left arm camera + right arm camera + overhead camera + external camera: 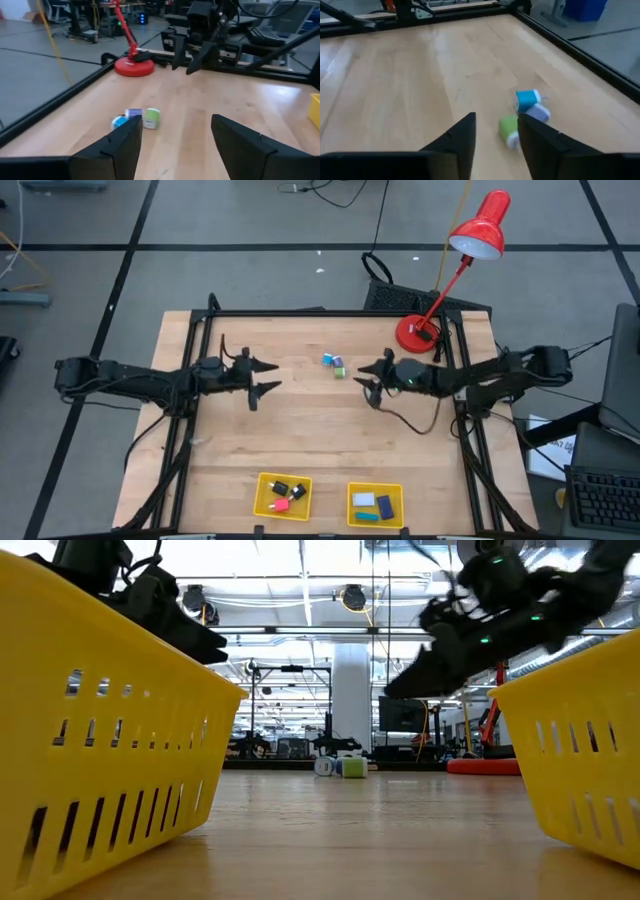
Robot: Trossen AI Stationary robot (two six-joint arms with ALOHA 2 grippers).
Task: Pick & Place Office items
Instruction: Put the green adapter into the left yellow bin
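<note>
Three tiny office items lie close together on the far middle of the table [333, 363]: a light blue one [526, 98], a pale lavender-white one [538, 113] and a green one [509, 127]. They also show in the left wrist view [136, 118] and far off in the low view [340, 767]. My right gripper [372, 376] is open and hovers just right of them, with the green item near one fingertip [495, 132]. My left gripper [268, 377] is open, farther away on their left [175, 135]. More small items lie in two yellow trays.
Two yellow trays stand at the near edge. The left tray [262, 502] holds black and pink-red pieces, the right tray [352, 511] white-silver, blue and teal ones. A red desk lamp's base [418, 333] stands at the far right corner. A black frame [300, 312] borders the table.
</note>
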